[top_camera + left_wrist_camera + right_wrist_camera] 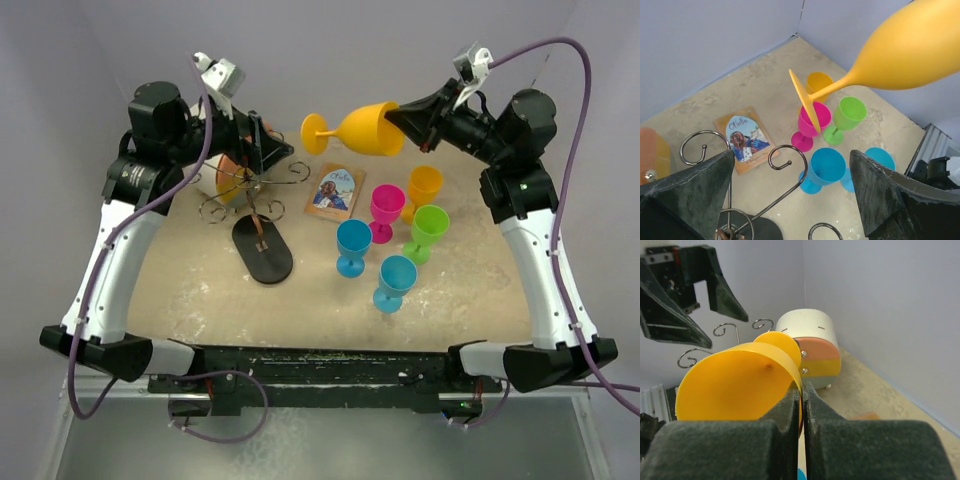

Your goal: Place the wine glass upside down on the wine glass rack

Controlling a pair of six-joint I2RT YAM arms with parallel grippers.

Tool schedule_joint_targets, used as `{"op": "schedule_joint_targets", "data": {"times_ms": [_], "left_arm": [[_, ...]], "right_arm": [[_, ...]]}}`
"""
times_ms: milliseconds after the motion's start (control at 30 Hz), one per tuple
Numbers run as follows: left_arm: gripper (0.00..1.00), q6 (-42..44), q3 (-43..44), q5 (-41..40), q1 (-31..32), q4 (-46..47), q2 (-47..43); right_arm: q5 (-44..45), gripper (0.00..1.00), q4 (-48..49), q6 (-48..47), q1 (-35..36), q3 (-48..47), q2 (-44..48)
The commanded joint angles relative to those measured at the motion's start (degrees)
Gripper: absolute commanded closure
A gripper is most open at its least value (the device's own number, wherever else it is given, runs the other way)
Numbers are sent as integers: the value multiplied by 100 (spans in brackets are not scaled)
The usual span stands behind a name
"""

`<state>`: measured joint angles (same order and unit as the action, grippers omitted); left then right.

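The right tool pinches the orange plastic wine glass by its rim, tipped sideways at upper centre for inverting, while the left tool hangs spread above the dark wire wine glass rack.

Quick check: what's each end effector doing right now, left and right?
Left end effector: open, holding nothing, above the wine glass rack.
Right end effector: closed on the rim of the yellow wine glass, held in the air.

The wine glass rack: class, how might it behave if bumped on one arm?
The wine glass rack likely tips or slides easily: thin wire over one narrow flat base. Its curled arms look stiff, perhaps slightly springy. Mostly open wire, so probably light for its size.
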<state>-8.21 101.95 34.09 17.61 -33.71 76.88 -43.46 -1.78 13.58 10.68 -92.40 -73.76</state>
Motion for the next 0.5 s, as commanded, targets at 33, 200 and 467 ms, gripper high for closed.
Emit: {"op": "schedule_joint_targets", "data": {"times_ms": [33,200,467], "left_arm": [[4,-900,360,136,68,403,335],[17,-1550,674,110,86,433,732],[24,-2269,795,606,89,1058,1057]], "right_arm": [[336,100,-74,-415,185,-676,-76],[382,100,-434,-637,215,-1143,-336],[370,100,-734,-852,224,-1389,-473]]}}
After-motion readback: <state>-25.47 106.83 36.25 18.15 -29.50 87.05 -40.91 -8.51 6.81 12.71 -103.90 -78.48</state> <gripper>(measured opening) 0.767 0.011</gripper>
